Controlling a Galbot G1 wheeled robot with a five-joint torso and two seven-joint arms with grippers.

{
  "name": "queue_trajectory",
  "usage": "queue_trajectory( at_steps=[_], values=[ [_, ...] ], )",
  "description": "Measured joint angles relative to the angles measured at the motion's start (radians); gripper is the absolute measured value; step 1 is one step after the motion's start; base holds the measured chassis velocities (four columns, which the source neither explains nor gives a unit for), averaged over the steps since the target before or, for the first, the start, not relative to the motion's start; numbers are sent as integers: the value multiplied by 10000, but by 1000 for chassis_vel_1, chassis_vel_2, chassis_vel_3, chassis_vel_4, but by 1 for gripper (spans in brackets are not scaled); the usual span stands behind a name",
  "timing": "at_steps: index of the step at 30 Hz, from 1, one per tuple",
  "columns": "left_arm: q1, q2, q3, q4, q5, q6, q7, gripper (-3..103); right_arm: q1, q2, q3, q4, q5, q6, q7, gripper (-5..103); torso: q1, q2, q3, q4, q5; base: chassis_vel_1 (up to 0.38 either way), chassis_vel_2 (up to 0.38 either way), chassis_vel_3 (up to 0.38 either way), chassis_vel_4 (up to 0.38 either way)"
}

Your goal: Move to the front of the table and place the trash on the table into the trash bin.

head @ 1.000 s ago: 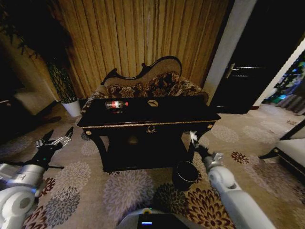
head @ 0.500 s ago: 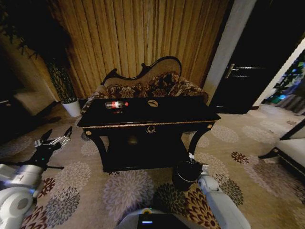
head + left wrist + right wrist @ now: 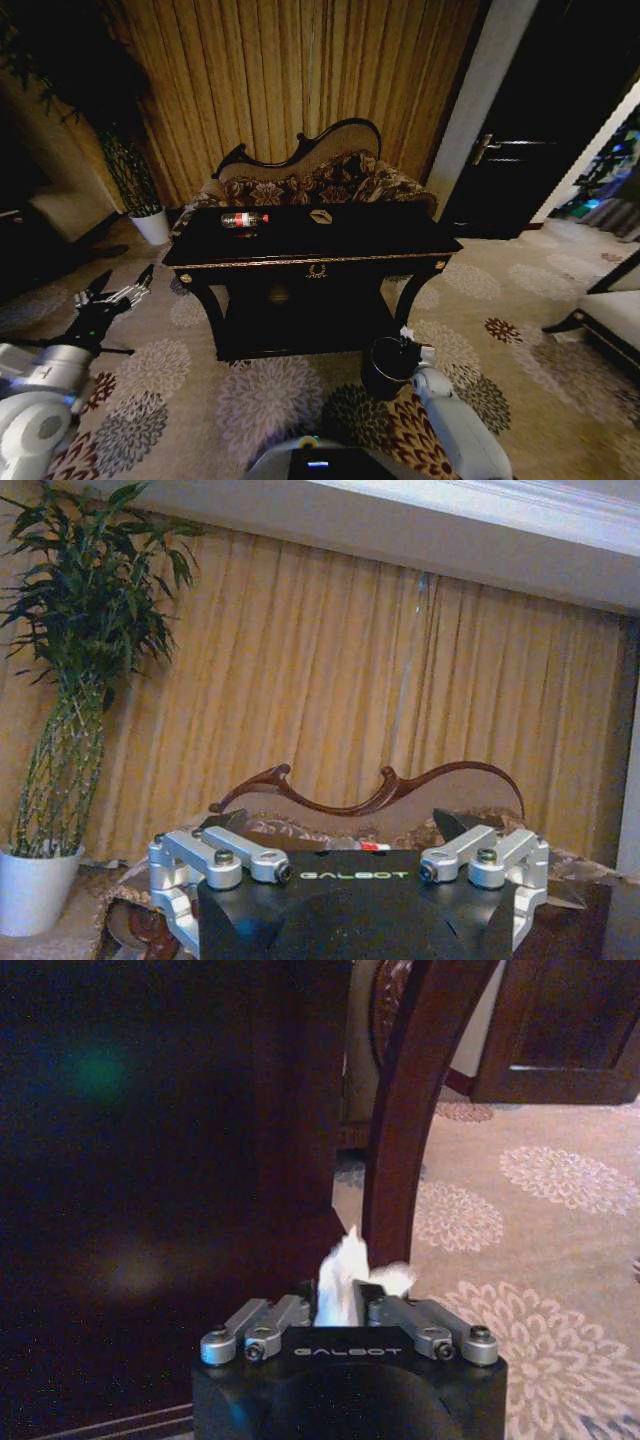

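The left pincer (image 3: 118, 295) hangs released, fingers spread, over the carpet, well apart from the bench (image 3: 400, 240). On the bench lie one bottle (image 3: 244, 219) and one small brown box (image 3: 320, 215), both far beyond the right pincer (image 3: 408, 340). That right pincer is opening around one white crumpled scrap (image 3: 340, 1285) and hovers at the rim of the single trash bin (image 3: 385, 368), which stands just below it, beside the bench leg (image 3: 405, 1110). To do this step well, I think the pincer must come fully over the black inside before letting go, because the light scrap can easily fall outside.
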Motion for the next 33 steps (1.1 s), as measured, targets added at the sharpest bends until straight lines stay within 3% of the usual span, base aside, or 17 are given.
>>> queue_trajectory(
  at_steps=[2,8,9,12,14,16,22,33],
  values=[
    [2,-9,0,6,0,-2,33,100,0,-3,-1,26,-5,12,7,27,0,0,0,0,-1,0,0,0,0],
    [-4,-45,25,-7,3,-7,84,100,-33,-57,-3,208,-5,24,23,54,0,0,0,0,0,0,0,0,0],
    [-4,-45,25,-7,3,-7,84,100,-33,-57,-3,208,-5,24,23,54,0,0,0,0,0,0,0,0,0],
    [-3,-43,20,-8,3,-10,86,100,-83,-75,3,350,20,25,31,71,0,0,0,0,0,0,0,0,0],
    [-1,-43,19,-7,3,-12,87,100,-99,-79,4,382,25,25,32,71,0,0,0,1,-1,0,0,0,0],
    [6,-40,10,-7,3,-16,87,100,-124,-84,4,422,30,25,33,81,0,1,0,0,-1,0,0,0,0],
    [15,-57,-8,7,3,-33,93,100,-186,-87,6,575,49,11,40,100,0,1,0,0,0,0,0,0,0],
    [11,-54,-9,87,-1,-61,103,100,-225,-73,10,597,57,-11,49,100,-1,1,0,0,0,0,0,0,0]
  ],
)
